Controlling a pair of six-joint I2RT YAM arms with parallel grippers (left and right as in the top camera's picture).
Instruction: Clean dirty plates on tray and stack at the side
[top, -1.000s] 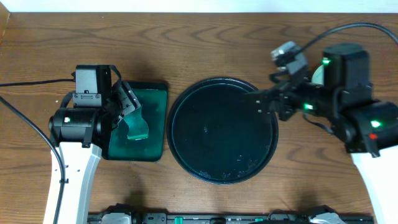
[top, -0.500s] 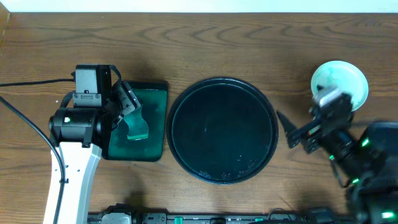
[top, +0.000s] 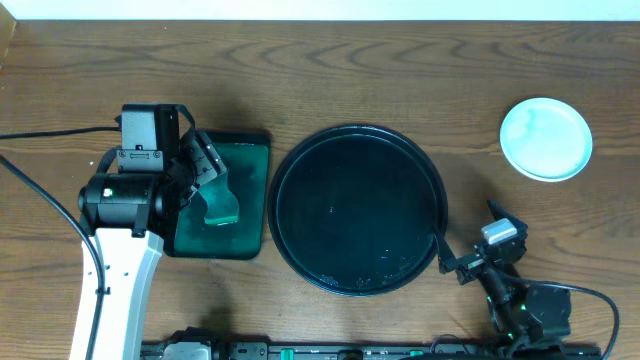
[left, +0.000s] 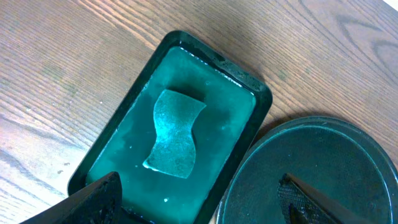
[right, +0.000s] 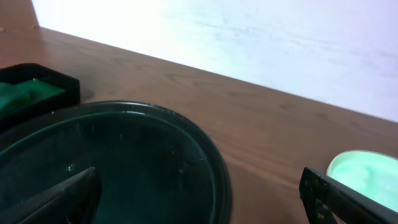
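The round dark tray sits mid-table with no plate on it; it also shows in the left wrist view and the right wrist view. A pale green plate lies on the table at the far right, also seen in the right wrist view. A green sponge lies in a dark rectangular basin with a green bottom, also in the left wrist view. My left gripper hovers open over the basin. My right gripper is open and empty, low at the tray's front right edge.
The basin stands close against the tray's left rim. Bare wooden table lies between the tray and the plate. A pale wall runs behind the table in the right wrist view.
My right arm has drawn back from above the tray's right rim toward the table's front edge, uncovering the plate at the far right. The left arm has not moved.
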